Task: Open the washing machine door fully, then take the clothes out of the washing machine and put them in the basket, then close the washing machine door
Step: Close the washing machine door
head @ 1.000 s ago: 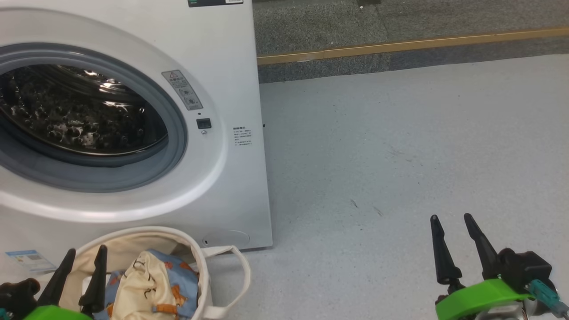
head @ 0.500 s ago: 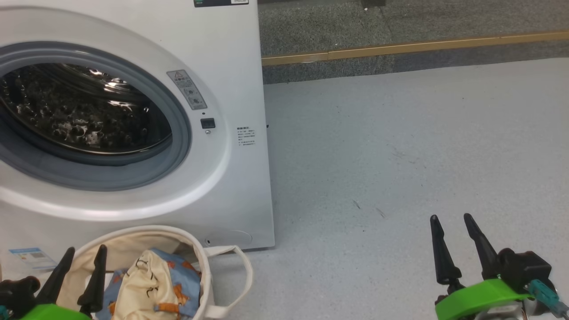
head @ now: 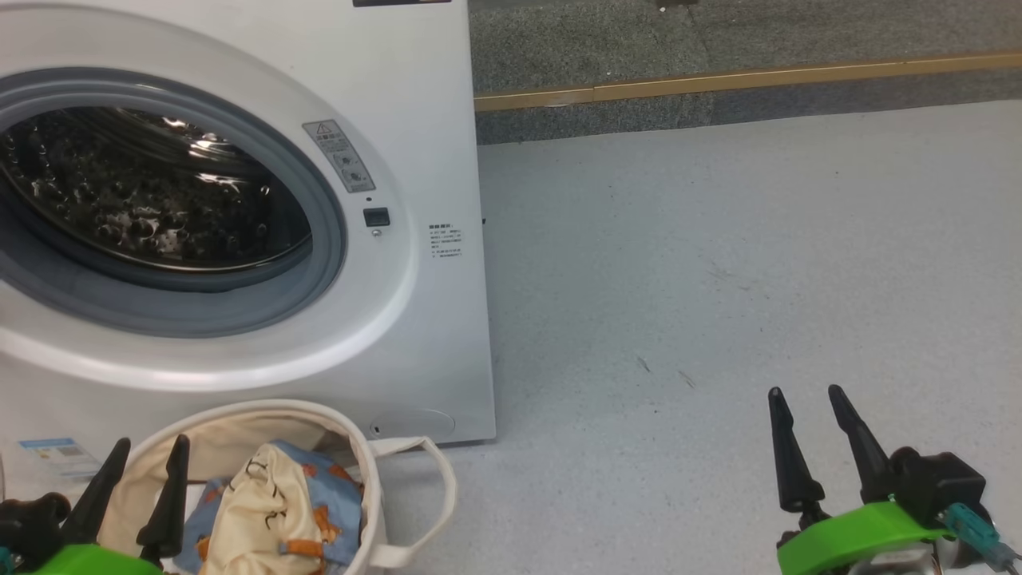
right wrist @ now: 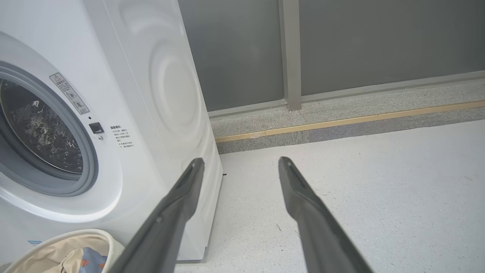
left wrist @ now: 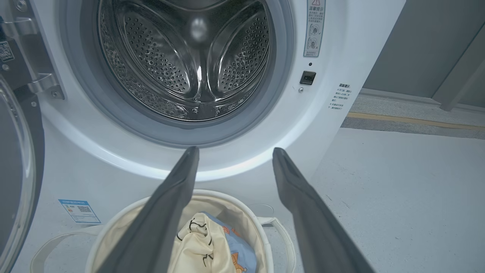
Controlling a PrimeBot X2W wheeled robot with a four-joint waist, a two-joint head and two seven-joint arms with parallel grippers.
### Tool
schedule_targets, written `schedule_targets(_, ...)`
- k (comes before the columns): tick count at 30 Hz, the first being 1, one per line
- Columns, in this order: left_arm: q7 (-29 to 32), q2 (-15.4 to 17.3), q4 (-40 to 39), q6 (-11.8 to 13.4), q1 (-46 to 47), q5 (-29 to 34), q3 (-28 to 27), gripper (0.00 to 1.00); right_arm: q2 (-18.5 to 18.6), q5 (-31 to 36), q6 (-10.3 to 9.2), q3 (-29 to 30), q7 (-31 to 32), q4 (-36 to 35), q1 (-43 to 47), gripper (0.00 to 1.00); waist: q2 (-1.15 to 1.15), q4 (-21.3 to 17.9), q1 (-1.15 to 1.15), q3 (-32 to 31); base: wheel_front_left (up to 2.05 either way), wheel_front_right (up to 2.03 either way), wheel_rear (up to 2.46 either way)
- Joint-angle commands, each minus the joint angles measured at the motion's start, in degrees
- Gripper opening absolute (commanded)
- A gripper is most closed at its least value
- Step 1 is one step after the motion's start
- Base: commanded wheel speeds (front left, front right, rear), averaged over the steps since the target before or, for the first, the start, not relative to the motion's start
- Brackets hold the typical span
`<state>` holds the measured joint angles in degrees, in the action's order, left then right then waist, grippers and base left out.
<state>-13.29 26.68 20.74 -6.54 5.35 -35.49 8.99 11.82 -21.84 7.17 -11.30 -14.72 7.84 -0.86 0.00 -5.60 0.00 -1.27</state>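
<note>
The washing machine (head: pixel 415 96) stands at the left with its round grey-rimmed mouth uncovered. Its steel drum (left wrist: pixel 189 57) holds nothing that I can see. The washing machine door (left wrist: pixel 15 170) is swung out on its hinge at the left edge of the left wrist view. The basket (head: pixel 363 479) sits on the floor in front of the machine, and the clothes (head: pixel 271 511), cream and light blue with orange print, lie inside it. My left gripper (head: pixel 153 441) hangs open over the basket, holding nothing. My right gripper (head: pixel 803 391) is open above bare floor to the right.
Pale grey floor (head: pixel 718 279) stretches to the right of the machine. A raised speckled ledge with a gold strip (head: pixel 718 80) runs along the back under a grey wall (right wrist: pixel 360 38). A blue sticker (head: pixel 56 455) sits low on the machine front.
The head camera has shifted a little, so the machine sits slightly further right in the view. Both grippers stay open where they were, and the clothes stay in the basket.
</note>
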Motion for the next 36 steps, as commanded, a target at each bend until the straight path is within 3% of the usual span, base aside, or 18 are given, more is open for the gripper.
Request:
schedule_targets(1,-0.67,2.68,-1.67,0.14,3.18,-0.11,-2.52,1.00,0.40,0.16,0.32,-0.99,-0.28,-1.51,-1.55,1.00,0.00,0.10,0.00,0.01,0.00,0.00,0.00)
schedule_targets(20,-0.94,3.40,-1.56,0.05,3.27,-0.71,-2.39,1.00,0.30,0.11,0.32,-1.17,-0.28,-1.28,-1.52,1.00,0.00,0.50,0.00,0.00,-0.03,0.02,0.02)
schedule_targets(36,-1.16,3.77,-0.19,0.60,3.43,-1.19,-2.68,1.00,0.18,-0.13,0.32,-1.44,-0.28,-1.13,-1.24,1.00,0.00,0.97,0.00,0.15,-1.69,1.32,0.37)
